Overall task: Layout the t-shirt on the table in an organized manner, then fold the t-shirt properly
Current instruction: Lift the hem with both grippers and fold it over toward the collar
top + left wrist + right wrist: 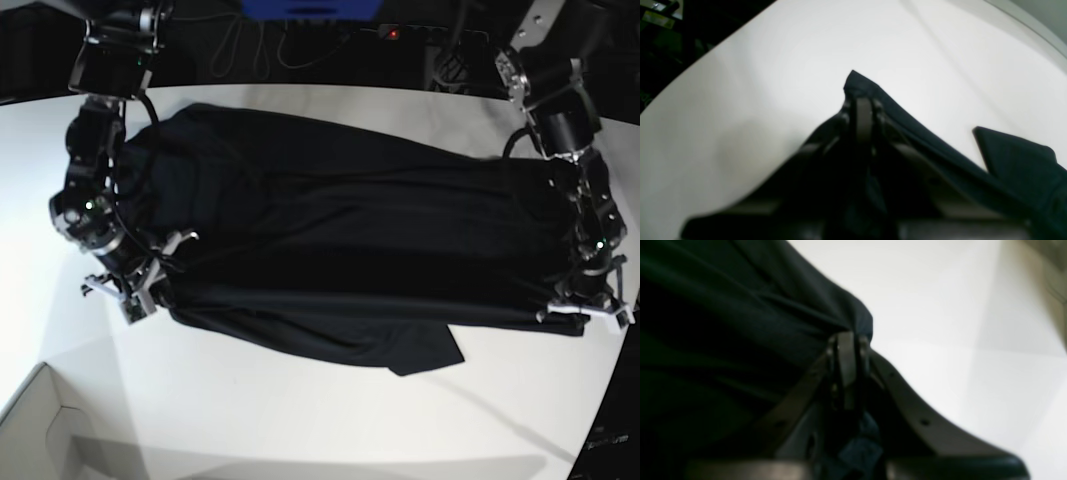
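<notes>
Both sets of jaws pinch cloth — the left gripper (863, 100) and right gripper (848, 340) each clamp an edge of the t-shirt (340, 250), stretched between them over the table (300, 420). Keep tension even — lower together, avoiding wrinkles.

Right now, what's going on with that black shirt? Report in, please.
Left gripper and right gripper: jaws shut on the t-shirt. Shirt stretched between them over the table. Nothing in the way.
</notes>
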Controlling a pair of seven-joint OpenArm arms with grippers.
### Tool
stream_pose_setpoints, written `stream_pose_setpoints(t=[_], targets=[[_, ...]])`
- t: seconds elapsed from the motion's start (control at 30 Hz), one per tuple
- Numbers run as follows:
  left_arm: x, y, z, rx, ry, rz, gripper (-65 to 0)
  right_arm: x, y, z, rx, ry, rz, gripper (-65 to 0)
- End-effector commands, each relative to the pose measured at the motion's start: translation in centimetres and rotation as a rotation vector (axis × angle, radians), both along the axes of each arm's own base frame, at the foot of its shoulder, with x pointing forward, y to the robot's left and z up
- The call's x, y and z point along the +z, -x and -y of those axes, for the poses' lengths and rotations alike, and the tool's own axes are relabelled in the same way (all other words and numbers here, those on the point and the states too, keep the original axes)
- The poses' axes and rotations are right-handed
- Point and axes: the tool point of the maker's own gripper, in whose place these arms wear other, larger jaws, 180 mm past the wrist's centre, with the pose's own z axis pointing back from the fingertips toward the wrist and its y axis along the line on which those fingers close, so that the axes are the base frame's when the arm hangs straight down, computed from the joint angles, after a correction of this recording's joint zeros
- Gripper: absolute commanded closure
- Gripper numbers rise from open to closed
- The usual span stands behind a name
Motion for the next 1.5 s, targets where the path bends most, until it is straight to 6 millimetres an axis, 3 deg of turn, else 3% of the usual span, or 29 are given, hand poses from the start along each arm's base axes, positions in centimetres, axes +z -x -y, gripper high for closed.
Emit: stream_pose_setpoints(t=[0.0, 0.27, 0.53, 0.63, 0.8, 1.03, 1.47], targets=[[2.4, -0.4, -0.9, 0.009, -0.023, 0.067, -0.1, 2.0, -0.3, 0.0, 0.005, -0.002, 0.066, 0.0], [2.0, 3.7, -0.2, -0.015, -0.02, 0.067, -0.1, 2.7, 4.4, -0.5, 0.031, 0.06, 0.082, 0.0], [0.2, 7.6, -0.6, -0.006, -0.029, 0.021, -0.1, 0.3, 8.9, -1.1, 0.052, 0.074, -0.001, 0.0], [-0.4, 9.3, -2.2, 0.046, -0.024, 0.005, -0.1, -0.5, 9.8, -1.0, 0.052, 0.074, -0.028, 0.0], [-1.3, 10.6, -2.7, 0.058, -0.027, -0.026, -0.1, -1.4, 11.1, -1.1, 0.055, 0.072, -0.061, 0.0], [-2.7, 11.4, -2.2, 0.055, -0.009, -0.059, -0.1, -2.6, 11.8, -0.9, 0.05, 0.069, -0.099, 0.0], [-5.6, 14.7, -1.6, 0.064, 0.009, -0.136, -0.1, -4.1, 14.0, -1.2, 0.053, 0.058, -0.158, 0.0]])
